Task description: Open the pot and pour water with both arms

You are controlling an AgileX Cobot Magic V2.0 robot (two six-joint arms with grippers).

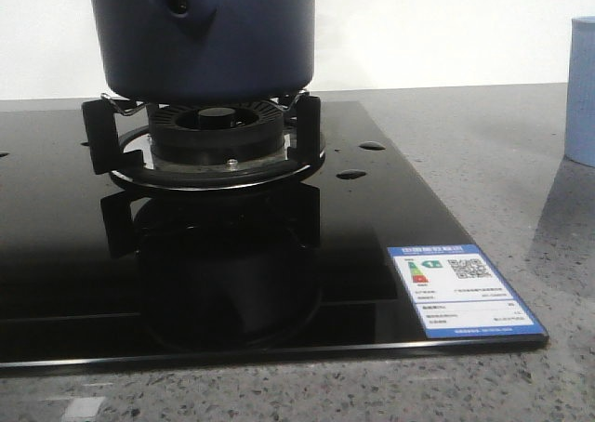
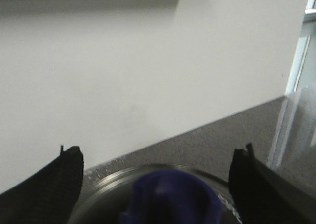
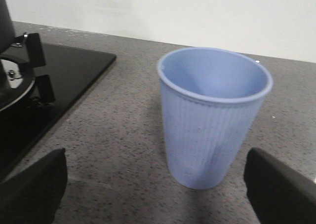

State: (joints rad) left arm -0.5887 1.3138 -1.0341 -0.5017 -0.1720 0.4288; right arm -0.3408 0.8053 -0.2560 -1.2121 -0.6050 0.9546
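Note:
The dark navy pot (image 1: 209, 36) stands on the burner's pan support (image 1: 209, 138), its pierced handle lug (image 1: 181, 4) facing the camera; its top is cut off in the front view. In the left wrist view a navy lid knob (image 2: 170, 197) on a metal-rimmed lid (image 2: 111, 182) lies between the fingers. My left gripper (image 2: 158, 157) is open, its jaws wide apart on either side of the knob without touching it. My right gripper (image 3: 155, 160) is open and empty low over the counter. The pale blue cup (image 3: 212, 115) stands upright just ahead of it, nearer one finger.
The black glass hob (image 1: 353, 245) with a label sticker (image 1: 465, 292) lies on the grey speckled counter (image 1: 521, 162). The cup also shows at the right edge of the front view (image 1: 581, 92). A white wall runs behind. The hob's corner (image 3: 74, 66) lies left of the cup.

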